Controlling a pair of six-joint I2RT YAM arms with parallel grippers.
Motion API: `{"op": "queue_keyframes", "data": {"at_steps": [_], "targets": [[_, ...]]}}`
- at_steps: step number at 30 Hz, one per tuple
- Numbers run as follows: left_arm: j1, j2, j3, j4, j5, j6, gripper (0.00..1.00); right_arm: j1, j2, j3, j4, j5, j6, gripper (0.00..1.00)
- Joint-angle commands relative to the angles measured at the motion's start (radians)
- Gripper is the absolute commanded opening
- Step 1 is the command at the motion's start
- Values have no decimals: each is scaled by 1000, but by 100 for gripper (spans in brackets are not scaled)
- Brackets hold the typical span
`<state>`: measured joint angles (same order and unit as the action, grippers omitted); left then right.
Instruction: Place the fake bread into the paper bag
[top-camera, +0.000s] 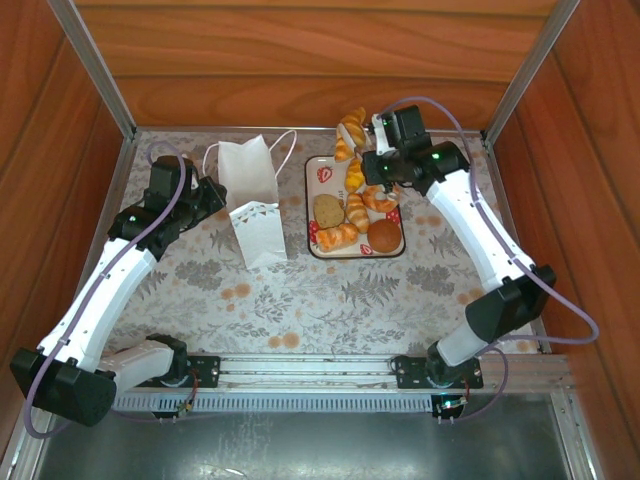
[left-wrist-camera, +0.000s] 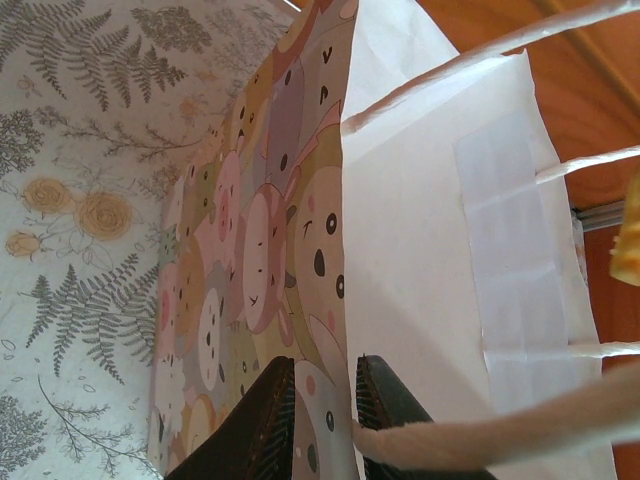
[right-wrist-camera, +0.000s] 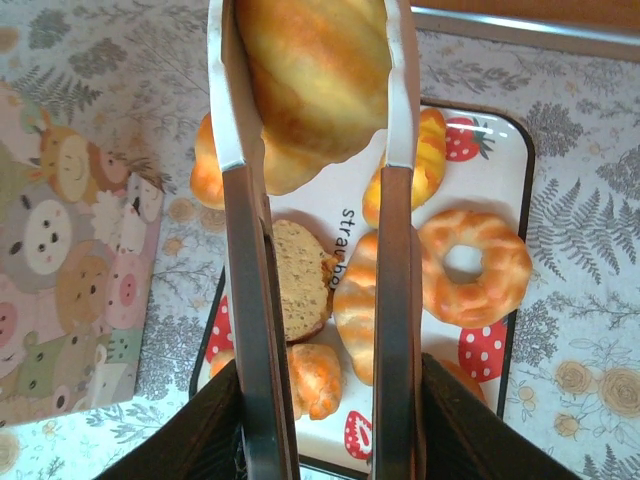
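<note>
Right tool (right-wrist-camera: 330, 420) squeezes the metal tongs (right-wrist-camera: 240, 260), whose blades clamp a golden croissant (right-wrist-camera: 310, 80) aloft by the far edge of the strawberry tray (right-wrist-camera: 505, 150), where the other fake bread (right-wrist-camera: 475, 265) lies. Left tool (left-wrist-camera: 322, 410) pinches the paper bag (left-wrist-camera: 420, 280) wall, seemingly near its rim, on the surface (left-wrist-camera: 80, 150).

Reddish wood-panelled walls (top-camera: 300, 60) enclose a fern-and-flower printed tablecloth (top-camera: 330, 300).

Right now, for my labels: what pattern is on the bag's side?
The bag shows pastel cartoon animal faces there, best in the left wrist view.
</note>
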<state>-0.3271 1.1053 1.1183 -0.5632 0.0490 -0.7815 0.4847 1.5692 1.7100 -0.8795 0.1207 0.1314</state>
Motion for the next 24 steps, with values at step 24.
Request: {"op": "queue_keyframes", "data": {"at_steps": [24], "targets": [[10,-48,6,-12,-57,20,31,216,-48,333,-55,-24,-157,40]]}}
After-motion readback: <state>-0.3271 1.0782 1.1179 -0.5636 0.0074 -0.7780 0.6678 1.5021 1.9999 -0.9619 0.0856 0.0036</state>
